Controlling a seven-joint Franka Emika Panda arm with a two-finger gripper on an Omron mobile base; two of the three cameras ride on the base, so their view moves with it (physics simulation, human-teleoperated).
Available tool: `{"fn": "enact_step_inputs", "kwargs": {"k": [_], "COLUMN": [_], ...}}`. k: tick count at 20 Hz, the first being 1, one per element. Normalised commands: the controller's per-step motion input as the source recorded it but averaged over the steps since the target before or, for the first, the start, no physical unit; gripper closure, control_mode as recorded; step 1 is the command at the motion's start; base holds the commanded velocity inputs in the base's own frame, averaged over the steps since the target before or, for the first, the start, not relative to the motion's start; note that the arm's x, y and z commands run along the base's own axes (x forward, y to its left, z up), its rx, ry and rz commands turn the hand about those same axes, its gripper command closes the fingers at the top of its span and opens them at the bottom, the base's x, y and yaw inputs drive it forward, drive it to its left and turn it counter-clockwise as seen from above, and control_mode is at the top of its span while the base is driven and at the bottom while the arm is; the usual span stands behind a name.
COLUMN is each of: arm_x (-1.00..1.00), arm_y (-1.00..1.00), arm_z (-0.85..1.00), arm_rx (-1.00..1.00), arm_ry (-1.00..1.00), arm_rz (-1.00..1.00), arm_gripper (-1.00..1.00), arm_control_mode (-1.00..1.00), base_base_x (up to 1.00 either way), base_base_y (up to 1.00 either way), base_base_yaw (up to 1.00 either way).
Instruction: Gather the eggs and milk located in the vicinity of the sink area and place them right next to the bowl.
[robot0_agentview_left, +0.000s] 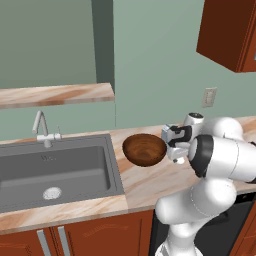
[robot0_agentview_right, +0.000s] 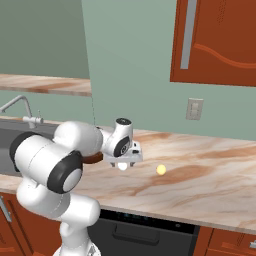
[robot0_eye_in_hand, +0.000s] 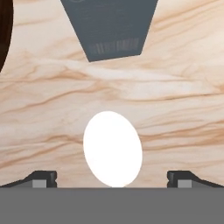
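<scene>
A white egg (robot0_eye_in_hand: 113, 146) lies on the marbled counter, between my gripper's (robot0_eye_in_hand: 113, 180) two finger tips and touching neither. The jaws stand wide open with nothing held. In the right base view the hand hangs low over the counter with the egg (robot0_agentview_right: 122, 166) just under it. The dark wooden bowl (robot0_agentview_left: 145, 149) stands immediately left of the hand, and its rim (robot0_eye_in_hand: 3, 39) shows at the hand view's left edge. The blue-grey milk carton (robot0_eye_in_hand: 109, 28) stands on the counter just beyond the egg. The grey sink (robot0_agentview_left: 55, 170) with its faucet (robot0_agentview_left: 42, 129) lies to the left.
A small pale yellow round thing (robot0_agentview_right: 161, 170) rests on the counter to the right of the hand. A wall outlet (robot0_agentview_right: 194, 108) sits above the counter, with red-brown cabinets (robot0_agentview_right: 220, 40) overhead. My own arm (robot0_agentview_left: 220, 155) crosses in front of the counter's right part.
</scene>
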Motion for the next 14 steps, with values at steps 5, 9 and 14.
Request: {"fn": "enact_step_inputs", "kwargs": {"k": [5,9,14], "arm_x": [0.02,0.03,0.15], "arm_y": [0.0,0.0,0.0], "arm_z": [-0.12,-0.07,-0.09], "arm_rx": [0.0,0.0,0.0], "arm_ry": [0.0,0.0,0.0], "arm_rz": [0.0,0.0,0.0], "arm_gripper": [-1.0,-1.0,-1.0], "arm_control_mode": [-1.0,-1.0,-1.0], "base_base_x": [0.0,0.0,0.0], "base_base_y": [0.0,0.0,0.0], "base_base_yaw": [0.0,0.0,0.0]}}
